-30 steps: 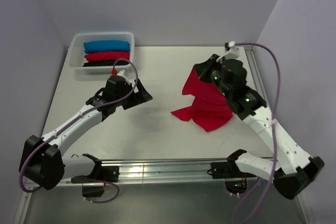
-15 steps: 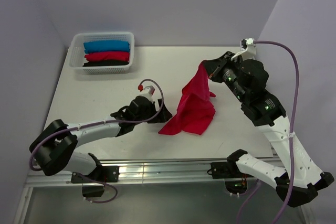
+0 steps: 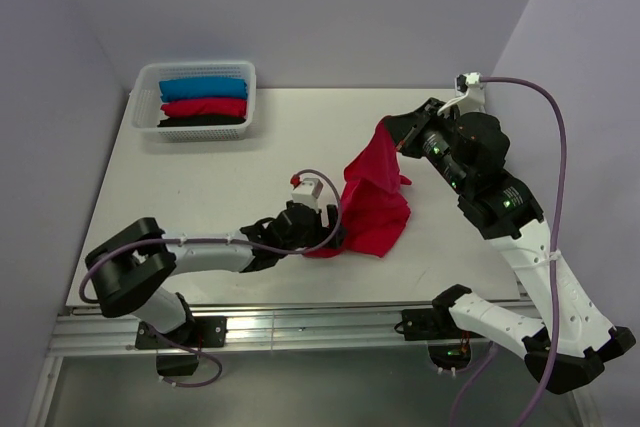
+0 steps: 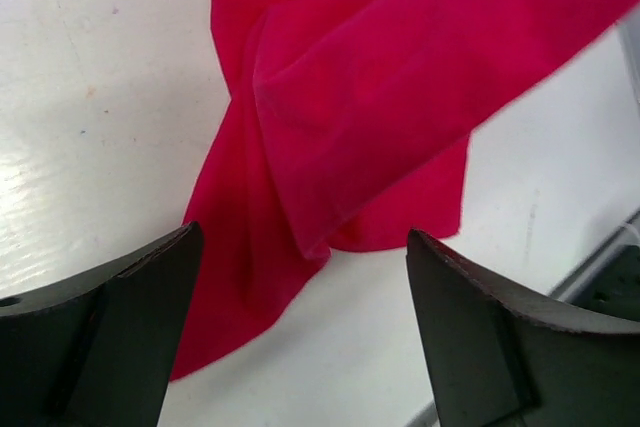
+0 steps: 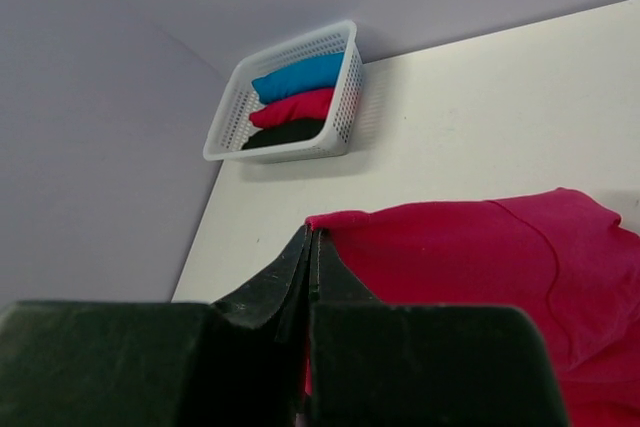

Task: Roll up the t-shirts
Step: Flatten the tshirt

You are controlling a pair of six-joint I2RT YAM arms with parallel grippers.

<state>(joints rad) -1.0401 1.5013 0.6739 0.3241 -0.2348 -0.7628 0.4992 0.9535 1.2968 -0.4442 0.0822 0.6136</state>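
Observation:
A crimson-red t-shirt (image 3: 375, 197) hangs from my right gripper (image 3: 385, 130), which is shut on its upper edge and holds it above the table. The shirt's lower part lies crumpled on the white tabletop. In the right wrist view the shut fingers (image 5: 312, 247) pinch the red cloth (image 5: 470, 257). My left gripper (image 3: 335, 235) is low on the table at the shirt's lower left corner, open, with the cloth's hem (image 4: 300, 187) just ahead of its two dark fingers (image 4: 130, 327). Nothing sits between them.
A white mesh basket (image 3: 146, 97) at the far left corner holds rolled blue (image 3: 203, 87), red (image 3: 203, 107) and black (image 3: 200, 121) t-shirts. The same basket (image 5: 225, 122) shows in the right wrist view. A metal rail (image 3: 300, 322) runs along the near table edge.
My left arm has swept from the table's left middle toward the front and right, ending at the shirt's lower corner. The right gripper lifted the shirt up and rightward, then held still.

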